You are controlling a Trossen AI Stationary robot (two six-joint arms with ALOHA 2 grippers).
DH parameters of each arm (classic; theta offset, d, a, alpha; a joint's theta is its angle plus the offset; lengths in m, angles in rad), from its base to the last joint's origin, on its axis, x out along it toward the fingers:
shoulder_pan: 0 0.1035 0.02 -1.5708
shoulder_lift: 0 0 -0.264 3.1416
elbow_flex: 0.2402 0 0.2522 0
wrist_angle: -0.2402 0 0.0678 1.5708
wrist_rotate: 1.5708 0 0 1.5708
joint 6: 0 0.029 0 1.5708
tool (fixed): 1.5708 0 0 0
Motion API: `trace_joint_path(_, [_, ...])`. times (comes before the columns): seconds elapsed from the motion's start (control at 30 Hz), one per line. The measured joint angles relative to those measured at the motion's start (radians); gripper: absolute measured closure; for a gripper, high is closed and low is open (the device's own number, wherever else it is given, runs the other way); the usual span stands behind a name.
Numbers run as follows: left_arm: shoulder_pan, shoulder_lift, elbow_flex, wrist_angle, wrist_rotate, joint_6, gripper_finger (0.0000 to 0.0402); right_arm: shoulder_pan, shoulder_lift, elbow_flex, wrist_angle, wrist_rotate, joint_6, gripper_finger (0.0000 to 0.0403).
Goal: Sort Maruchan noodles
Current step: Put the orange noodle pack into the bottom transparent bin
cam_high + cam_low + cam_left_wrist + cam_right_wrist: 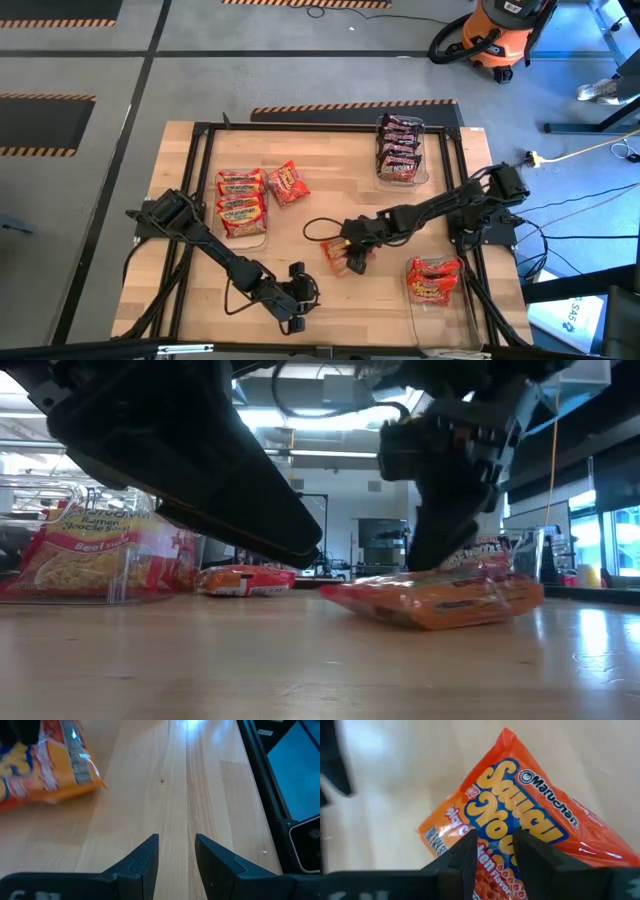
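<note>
I find the right end effector [492, 847] pinched on the orange noodle packet [520, 815], mid-table [330, 195]. Light, crinkly, slippery film; contents brittle, so grip an edge. Left end effector [176, 855] idles slightly apart, empty.

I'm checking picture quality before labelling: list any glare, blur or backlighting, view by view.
Low view: bright windows and ceiling lights behind leave the arms as dark silhouettes; the orange packet is lit, with sheen on the table. Left wrist view: white glare on the wood at the far edge, and the packet is soft. Right wrist view: the packet's print is sharp, the background blurred. High view: even light, no glare.
</note>
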Motion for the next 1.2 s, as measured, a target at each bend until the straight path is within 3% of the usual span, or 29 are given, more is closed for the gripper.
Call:
trace_joint_path(0.1, [0.004,0.0,0.0,0.043,0.0,-0.005,0.028,0.0,-0.013,0.009,0.05,-0.045,-0.042,0.0281])
trace_joint_path(0.2, [0.014,0.0,0.001,0.108,-0.011,-0.005,0.028,0.002,-0.087,0.046,-0.034,-0.015,-0.102,0.0281])
trace_joint_path(0.4, [0.07,0.007,0.002,0.179,-0.078,-0.004,0.028,0.0,-0.177,0.052,-0.295,0.346,-0.17,0.0281])
trace_joint_path(0.47, [0.093,0.02,0.001,0.177,-0.077,-0.004,0.028,-0.002,-0.175,0.041,-0.304,0.448,-0.17,0.0281])
trace_joint_path(0.53, [0.115,0.039,0.002,0.184,-0.072,-0.005,0.028,-0.002,-0.155,0.021,-0.253,0.48,-0.17,0.0281])
trace_joint_path(0.67, [0.145,0.062,0.001,0.162,-0.045,-0.013,0.028,0.002,-0.109,-0.011,-0.137,0.4,-0.171,0.0281])
trace_joint_path(0.97, [0.159,0.038,0.002,-0.043,-0.057,-0.105,0.028,0.077,-0.07,-0.017,-0.194,0.147,-0.101,0.0281])
trace_joint_path(1.2, [0.16,-0.043,-0.001,-0.177,-0.171,-0.139,0.028,0.171,-0.072,0.015,-0.21,0.006,-0.034,0.0281])
